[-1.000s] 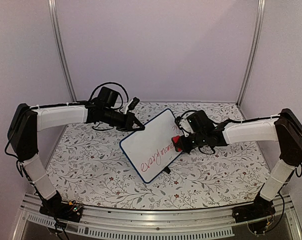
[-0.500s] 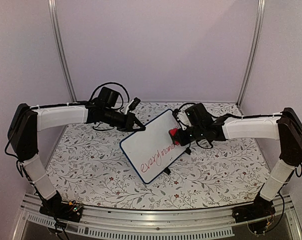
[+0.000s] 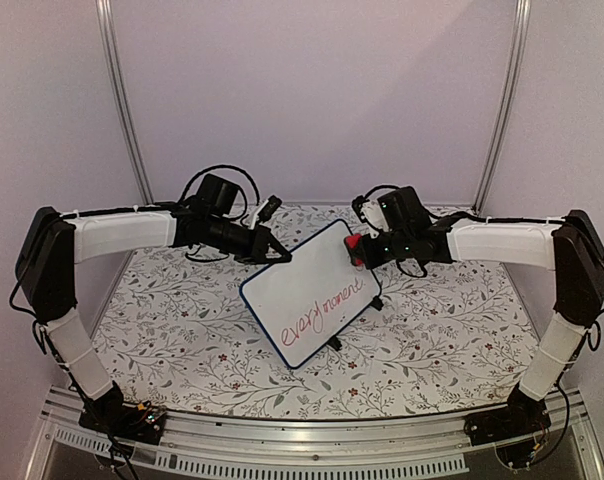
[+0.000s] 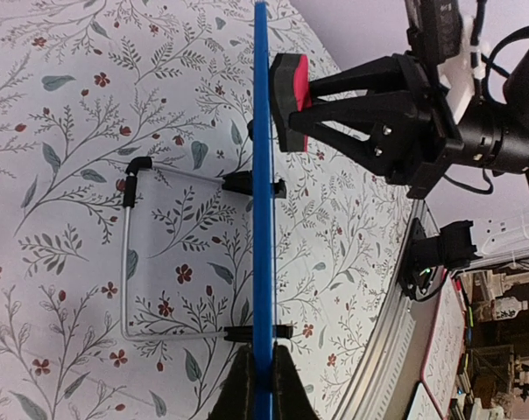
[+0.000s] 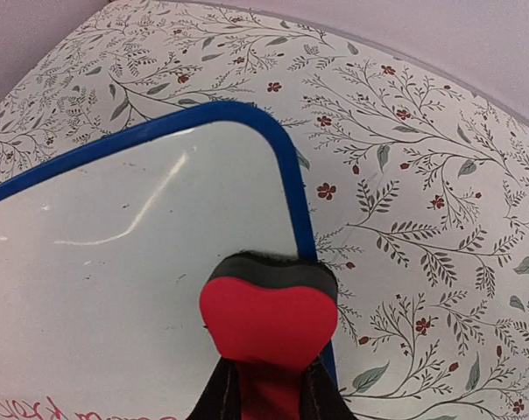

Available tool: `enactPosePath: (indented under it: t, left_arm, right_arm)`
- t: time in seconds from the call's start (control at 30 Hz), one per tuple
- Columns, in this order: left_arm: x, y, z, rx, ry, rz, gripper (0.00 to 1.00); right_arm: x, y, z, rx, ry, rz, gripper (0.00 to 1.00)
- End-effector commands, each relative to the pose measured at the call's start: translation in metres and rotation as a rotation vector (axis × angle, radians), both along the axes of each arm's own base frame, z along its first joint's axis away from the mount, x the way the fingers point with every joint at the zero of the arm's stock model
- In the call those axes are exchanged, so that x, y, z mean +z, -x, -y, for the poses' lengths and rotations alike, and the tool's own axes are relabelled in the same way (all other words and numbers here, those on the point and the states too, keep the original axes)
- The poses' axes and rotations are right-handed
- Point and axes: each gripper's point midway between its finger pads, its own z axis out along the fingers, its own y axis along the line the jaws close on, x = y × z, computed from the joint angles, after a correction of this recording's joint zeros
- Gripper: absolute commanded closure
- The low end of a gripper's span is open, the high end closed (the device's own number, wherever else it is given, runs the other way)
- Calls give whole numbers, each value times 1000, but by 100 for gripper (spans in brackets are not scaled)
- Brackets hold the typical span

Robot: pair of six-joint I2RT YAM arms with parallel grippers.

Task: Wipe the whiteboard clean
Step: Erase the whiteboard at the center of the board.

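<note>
The whiteboard (image 3: 312, 292), blue-framed with red handwriting along its lower half, stands tilted on the floral table. My left gripper (image 3: 279, 255) is shut on its upper left edge; in the left wrist view the frame (image 4: 263, 219) runs edge-on between my fingers. My right gripper (image 3: 360, 250) is shut on a red eraser (image 3: 352, 248) with a black felt face, held at the board's upper right corner. In the right wrist view the eraser (image 5: 269, 319) sits against the board (image 5: 116, 262) beside its blue frame. The eraser (image 4: 288, 101) also shows in the left wrist view.
A wire stand (image 4: 129, 262) with black feet props the board from behind. The floral tablecloth (image 3: 442, 330) covers the table. Purple walls and metal posts enclose the back and sides. A metal rail (image 3: 302, 450) runs along the near edge.
My right gripper has carried the eraser up along the board's right edge, from the writing near the middle to the upper right corner. The left gripper and board have not moved.
</note>
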Motion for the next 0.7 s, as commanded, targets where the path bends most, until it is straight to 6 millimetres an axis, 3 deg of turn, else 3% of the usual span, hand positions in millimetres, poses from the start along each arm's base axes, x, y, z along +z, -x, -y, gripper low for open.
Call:
enactPosePath:
  t: [0.0,0.3,0.67]
  left_arm:
    - [13,17,11,-81,33,18,100]
    - [11,17,11,-81,30,13,100]
    - [9,17,11,-81,29,9,100]
  right_arm:
    - [-23,7,2,35,42,-47,97]
    - [-62,43,12,89,44,-168,98]
    - [-79,70,33,78,68,-214,98]
